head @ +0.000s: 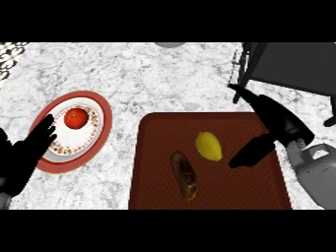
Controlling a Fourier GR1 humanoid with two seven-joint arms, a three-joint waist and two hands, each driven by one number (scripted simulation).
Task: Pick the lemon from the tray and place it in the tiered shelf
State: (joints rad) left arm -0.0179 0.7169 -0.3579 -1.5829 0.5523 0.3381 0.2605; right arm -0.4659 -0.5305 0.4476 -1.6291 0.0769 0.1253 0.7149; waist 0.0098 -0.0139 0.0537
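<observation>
On the red tray, the lemon [209, 146] lies just left of the spread right robot hand [276, 125], apparently untouched.

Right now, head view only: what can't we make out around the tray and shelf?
- Tiered shelf: cut off by the top and right edges; its tiers don't show.
- Tray: right rim hidden by the right hand.
- Plate: left side covered by the left hand.
- Brown item beside the lemon: can't identify.

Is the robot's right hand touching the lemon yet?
Apart. In the head view, a strip of red tray shows between the lemon and the open right hand, whose thumb points toward the fruit.
</observation>
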